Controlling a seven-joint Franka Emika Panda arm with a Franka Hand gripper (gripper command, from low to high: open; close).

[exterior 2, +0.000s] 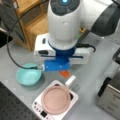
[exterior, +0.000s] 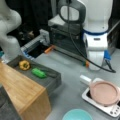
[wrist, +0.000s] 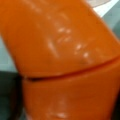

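Orange object fills wrist view, right against pincer

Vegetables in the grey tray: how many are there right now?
2: a yellow pepper towards a front view's left and a green vegetable right of it. The wooden shelf may hide others.

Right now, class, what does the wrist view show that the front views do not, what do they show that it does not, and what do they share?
Only the wrist view shows the orange object close up, filling the picture, with a dark seam across it. Only the front views show the gripper low over the table, the teal bowl, the wooden shelf, and the grey tray holding a yellow pepper and a green vegetable. Both share the orange object, small beneath the gripper in a front view, and the grey table.
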